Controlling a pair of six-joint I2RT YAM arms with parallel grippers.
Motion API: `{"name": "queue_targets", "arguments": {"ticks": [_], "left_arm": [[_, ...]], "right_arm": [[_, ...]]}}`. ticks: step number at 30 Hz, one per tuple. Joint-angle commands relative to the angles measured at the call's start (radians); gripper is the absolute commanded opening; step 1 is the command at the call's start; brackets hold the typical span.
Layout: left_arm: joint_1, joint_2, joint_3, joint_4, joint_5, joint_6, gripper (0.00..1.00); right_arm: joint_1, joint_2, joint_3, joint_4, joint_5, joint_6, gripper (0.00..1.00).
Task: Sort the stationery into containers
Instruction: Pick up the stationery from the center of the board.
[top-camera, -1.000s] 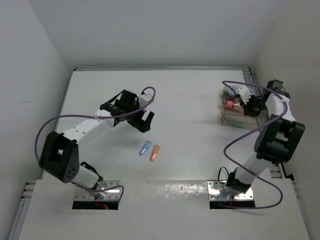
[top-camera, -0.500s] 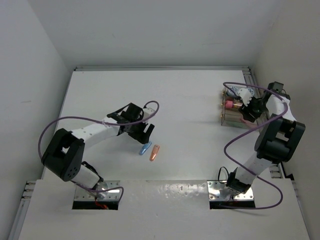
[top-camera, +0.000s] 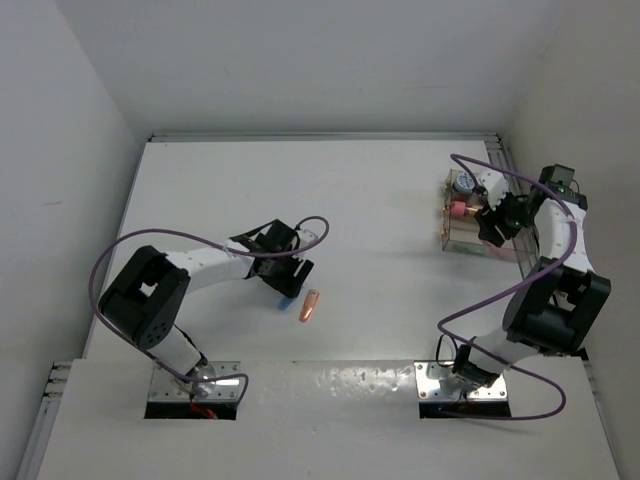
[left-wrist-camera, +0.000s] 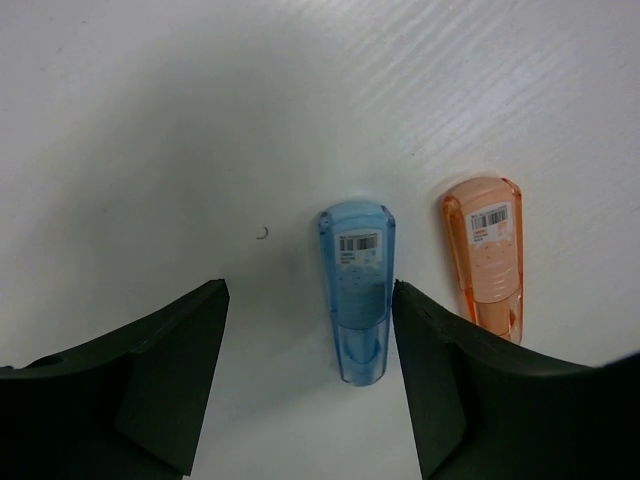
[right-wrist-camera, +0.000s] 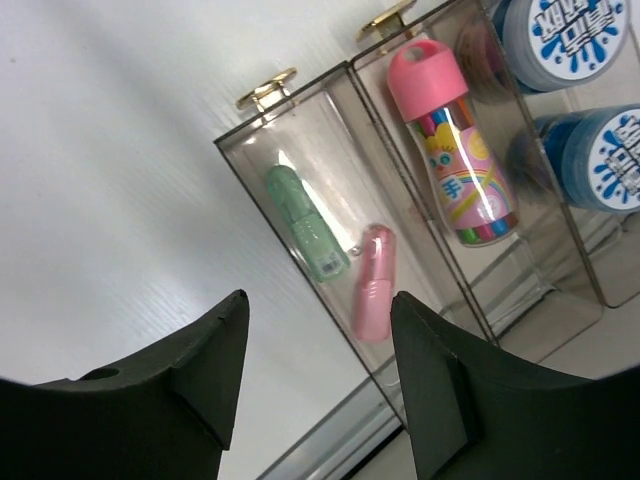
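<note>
While the left tool (left-wrist-camera: 308, 300) stands apart astride it, the translucent blue capsule (left-wrist-camera: 357, 310) shows a white barcode label (left-wrist-camera: 358, 242).

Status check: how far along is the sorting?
Done: green capsule and pink capsule share one compartment of the clear box, the marker sits in the next, two blue rolls beyond it. In hand: the open left tool straddles the blue capsule on the table, not yet closed. Left: that one and the orange capsule beside it.
</note>
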Motion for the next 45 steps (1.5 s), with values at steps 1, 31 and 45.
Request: {"name": "queue_targets", "arguments": {"ticks": [1, 31, 45], "left_arm": [[-0.023, -0.016, -0.026, 0.050, 0.011, -0.039, 0.72], [0.073, 0.150, 0.383, 0.068, 0.832, -0.263, 0.00], [-0.010, 0.183, 0.371, 0.102, 0.854, -0.326, 0.00]], "right_arm": [[0.003, -0.037, -0.006, -0.038, -0.063, 0.046, 0.58], [0.492, -0.664, -0.374, 0.230, -0.381, 0.132, 0.58], [1.192, -0.515, -0.408, 0.330, -0.014, -0.279, 0.53]]}}
